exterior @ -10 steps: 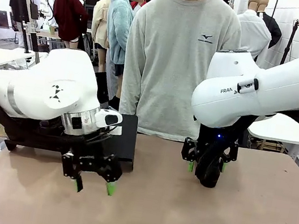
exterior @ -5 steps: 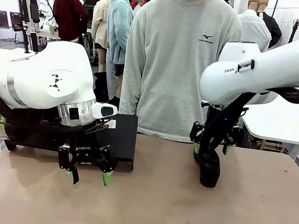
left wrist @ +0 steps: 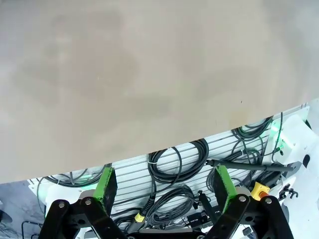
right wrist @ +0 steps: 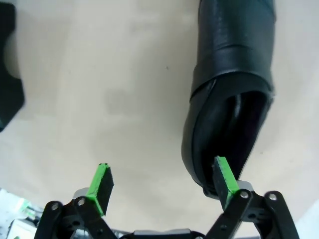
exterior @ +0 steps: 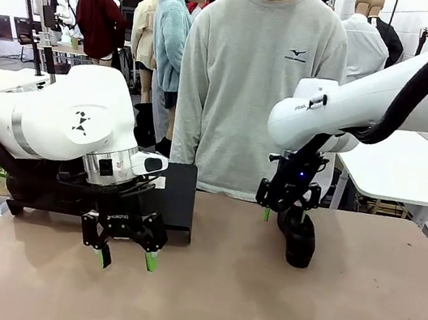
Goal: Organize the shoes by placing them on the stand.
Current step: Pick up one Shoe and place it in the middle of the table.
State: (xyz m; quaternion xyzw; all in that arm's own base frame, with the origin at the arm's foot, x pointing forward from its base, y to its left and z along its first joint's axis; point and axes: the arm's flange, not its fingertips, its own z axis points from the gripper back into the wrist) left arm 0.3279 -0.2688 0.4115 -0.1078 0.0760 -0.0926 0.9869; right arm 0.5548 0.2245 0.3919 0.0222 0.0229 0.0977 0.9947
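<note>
Since a second ago, my right pincer (exterior: 280,215) has come down a little and drifted toward the person, while my left pincer (exterior: 127,259) has pulled back toward the black stand (exterior: 178,199). Both pincers stand apart and hold nothing. From the right wrist view, the shoe (right wrist: 232,94) lies on the tan surface (right wrist: 124,89) just below and ahead of that pincer, its open heel end beside one green pad (right wrist: 223,179), the other pad over bare surface. My left pincer (left wrist: 164,186) hangs over bare surface (left wrist: 149,74) near its edge, well apart from the shoe.
</note>
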